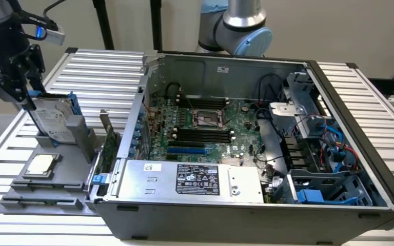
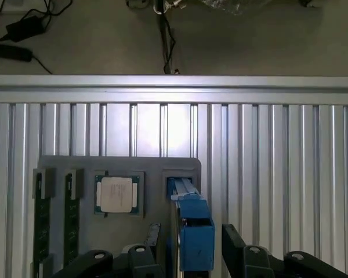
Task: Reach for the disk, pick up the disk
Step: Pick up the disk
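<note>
The flat silver-grey metal disk point(image 1: 50, 120), framed by blue plastic rails, stands on edge in a grey holder point(image 1: 70, 136) at nine o'clock of the grey computer case point(image 1: 252, 220). The black gripper point(image 1: 26, 95) hovers at its eleven o'clock, fingers point(image 2: 153, 237) wide and clear astride the blue edge. A clean grasp likely needs a centred, straight descent and even closing on both faces.

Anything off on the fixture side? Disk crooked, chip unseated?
Nothing stands out. The disk stands on edge in its slot of the grey holder, the gripper open astride its blue rail with a gap on each side. The chip lies flat in its recess.
</note>
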Motion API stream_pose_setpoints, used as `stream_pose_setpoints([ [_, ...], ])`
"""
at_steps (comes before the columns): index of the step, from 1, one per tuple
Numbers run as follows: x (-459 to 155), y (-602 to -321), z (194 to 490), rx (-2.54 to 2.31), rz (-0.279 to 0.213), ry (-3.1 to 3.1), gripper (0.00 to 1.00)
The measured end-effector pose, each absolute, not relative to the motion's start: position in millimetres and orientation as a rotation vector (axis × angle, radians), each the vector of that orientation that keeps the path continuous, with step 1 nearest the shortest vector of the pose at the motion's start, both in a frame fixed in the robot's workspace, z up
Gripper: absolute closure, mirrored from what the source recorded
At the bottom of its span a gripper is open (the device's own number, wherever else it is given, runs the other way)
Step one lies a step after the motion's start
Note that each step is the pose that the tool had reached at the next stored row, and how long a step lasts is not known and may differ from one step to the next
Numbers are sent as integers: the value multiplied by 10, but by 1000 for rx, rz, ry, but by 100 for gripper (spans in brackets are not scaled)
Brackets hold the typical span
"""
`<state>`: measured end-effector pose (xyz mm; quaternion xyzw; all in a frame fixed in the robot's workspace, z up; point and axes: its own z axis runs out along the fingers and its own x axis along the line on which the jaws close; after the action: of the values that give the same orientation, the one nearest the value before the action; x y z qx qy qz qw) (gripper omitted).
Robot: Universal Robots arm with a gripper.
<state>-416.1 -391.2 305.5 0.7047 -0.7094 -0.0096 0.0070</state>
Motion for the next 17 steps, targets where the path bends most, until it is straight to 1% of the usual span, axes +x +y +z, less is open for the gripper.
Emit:
stream_pose_setpoints([
  [6,-4163,-3913,2965,2206,-27,-2220,46],
  [17,-4180,-3913,2949,2208,-22,-2222,46],
])
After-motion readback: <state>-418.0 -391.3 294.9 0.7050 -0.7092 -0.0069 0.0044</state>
